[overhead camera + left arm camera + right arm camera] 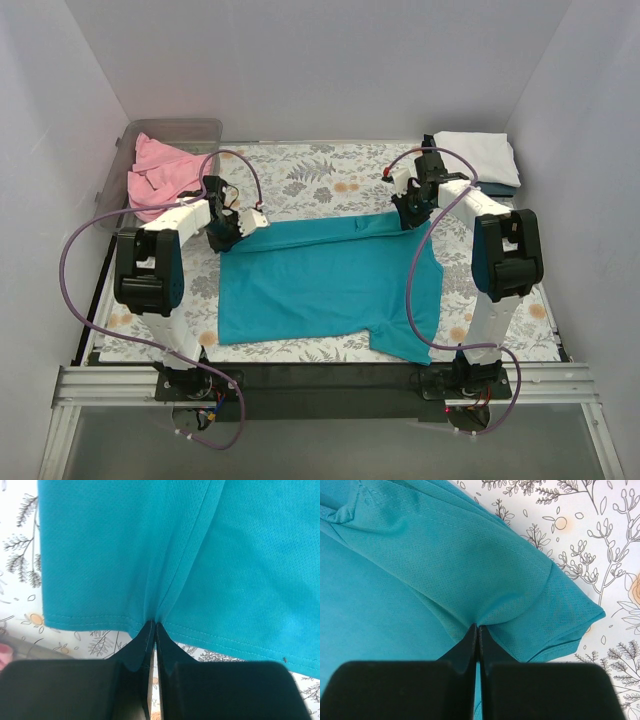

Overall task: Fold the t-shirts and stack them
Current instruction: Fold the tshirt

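Now, teal t-shirt [320,285]: is lying spread on the floral table cloth [310,175], between the arms.
left gripper [154,625]: is pinching closed on the shirt's hemmed edge.
right gripper [478,627]: is clamping closed on cloth near its sleeve.

overhead overview, wrist close-ups sharing teal t-shirt [320,285]

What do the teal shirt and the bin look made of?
The teal shirt: thin, matte knit with tiny pinholes and stitched hems, probably synthetic sports mesh. The bin: clear plastic, going by its see-through walls.
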